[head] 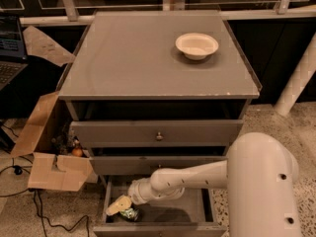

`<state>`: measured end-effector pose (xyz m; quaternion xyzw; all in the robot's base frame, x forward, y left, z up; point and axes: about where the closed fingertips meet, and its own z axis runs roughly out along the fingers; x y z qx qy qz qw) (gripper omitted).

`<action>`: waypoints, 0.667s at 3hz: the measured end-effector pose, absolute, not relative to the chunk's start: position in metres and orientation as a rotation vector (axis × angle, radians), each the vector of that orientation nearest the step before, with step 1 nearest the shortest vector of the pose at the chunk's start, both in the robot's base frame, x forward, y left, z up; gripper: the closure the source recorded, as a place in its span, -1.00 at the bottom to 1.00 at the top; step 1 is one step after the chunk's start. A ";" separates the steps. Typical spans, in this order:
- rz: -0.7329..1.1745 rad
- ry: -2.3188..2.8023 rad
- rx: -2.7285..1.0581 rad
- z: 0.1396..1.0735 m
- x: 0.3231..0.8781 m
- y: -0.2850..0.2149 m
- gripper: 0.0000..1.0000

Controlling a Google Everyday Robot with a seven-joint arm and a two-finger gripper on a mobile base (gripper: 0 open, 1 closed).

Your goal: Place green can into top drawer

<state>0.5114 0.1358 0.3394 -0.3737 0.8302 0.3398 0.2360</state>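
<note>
In the bottom drawer (158,228), our gripper (120,205) hangs just beside the green can (130,214), light, slick, dentable, best taken mid-body; its hold we cannot tell.

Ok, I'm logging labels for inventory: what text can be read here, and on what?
No text can be read.
green can, in the bottom drawer next to the gripper: pale markings, too blurred.
laptop screen: lines too small.

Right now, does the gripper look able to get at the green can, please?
Probably yes: the gripper is down inside the open bottom drawer, right beside the green can, and nothing lies between them.
</note>
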 end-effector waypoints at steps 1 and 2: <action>0.911 2.251 -1.071 0.324 0.513 0.166 -1.00; 0.851 2.271 -1.081 0.303 0.524 0.164 -1.00</action>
